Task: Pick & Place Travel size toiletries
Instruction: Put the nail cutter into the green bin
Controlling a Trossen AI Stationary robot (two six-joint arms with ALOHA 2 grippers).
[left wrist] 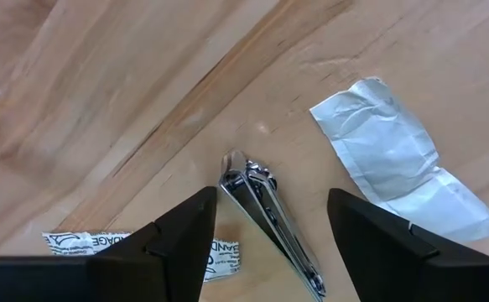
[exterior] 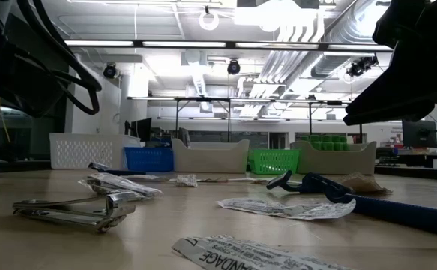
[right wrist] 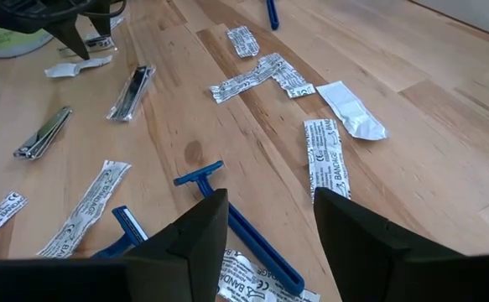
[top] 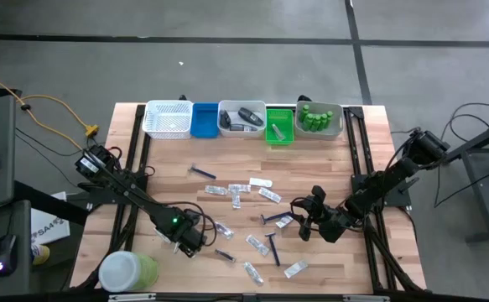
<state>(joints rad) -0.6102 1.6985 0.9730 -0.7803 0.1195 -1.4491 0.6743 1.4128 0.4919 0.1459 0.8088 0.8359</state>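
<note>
Travel size toiletries lie scattered flat on the wooden table [top: 177,180]: bandage sachets [top: 237,190], blue razors [top: 202,173] and metal nail clippers. My left gripper [top: 189,242] points straight down, open. Its fingers stand on either side of a nail clipper [left wrist: 269,222] without touching it. A white sachet [left wrist: 395,164] and a bandage wrapper [left wrist: 101,246] lie beside that clipper. My right gripper [top: 304,220] slants down at the table's right, open, above a blue razor [right wrist: 244,231] that lies on the wood.
Along the far edge stands a row of trays: a white basket [top: 169,119], a blue tray [top: 204,120], a grey tray [top: 242,127], a green tray [top: 279,126] and a grey tray holding green bottles [top: 321,117]. A big green jar with a white lid [top: 128,270] stands near the front left corner.
</note>
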